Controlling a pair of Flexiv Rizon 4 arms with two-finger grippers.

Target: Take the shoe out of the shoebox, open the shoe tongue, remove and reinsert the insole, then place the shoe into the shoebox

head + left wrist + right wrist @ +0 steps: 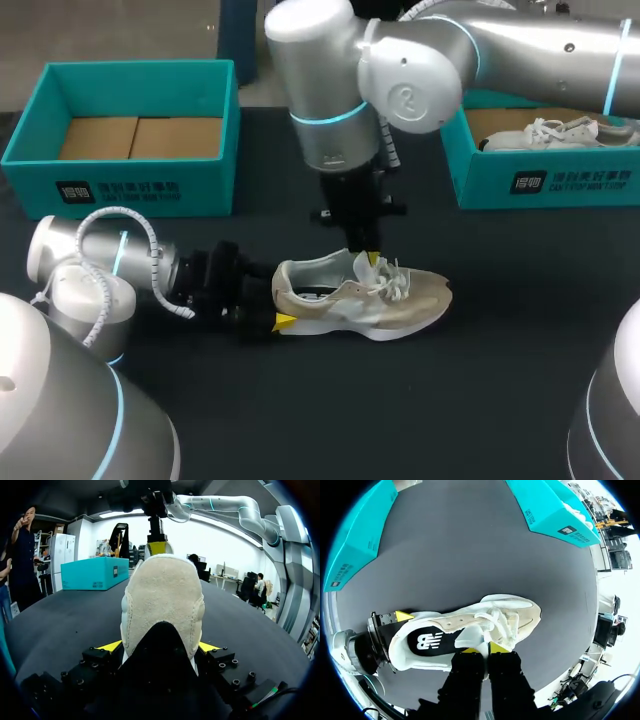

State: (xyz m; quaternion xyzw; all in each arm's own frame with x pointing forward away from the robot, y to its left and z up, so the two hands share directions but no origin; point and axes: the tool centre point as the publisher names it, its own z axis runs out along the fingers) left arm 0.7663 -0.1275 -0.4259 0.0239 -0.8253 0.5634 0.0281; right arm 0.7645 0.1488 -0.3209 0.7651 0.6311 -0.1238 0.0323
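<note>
a broad black table [480, 400] with a matte surface

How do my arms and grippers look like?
Both the left arm and right arm are silver-grey rounded tubes with cyan light rings. A white coiled cable loops over the left one. The left gripper and right gripper are black with yellow tips.

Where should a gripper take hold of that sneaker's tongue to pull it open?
Pinch the tongue's free upper edge, coming from straight above. The sneaker stands on its sole, the left gripper clamps its heel, and the tongue rises behind the laces.
</note>
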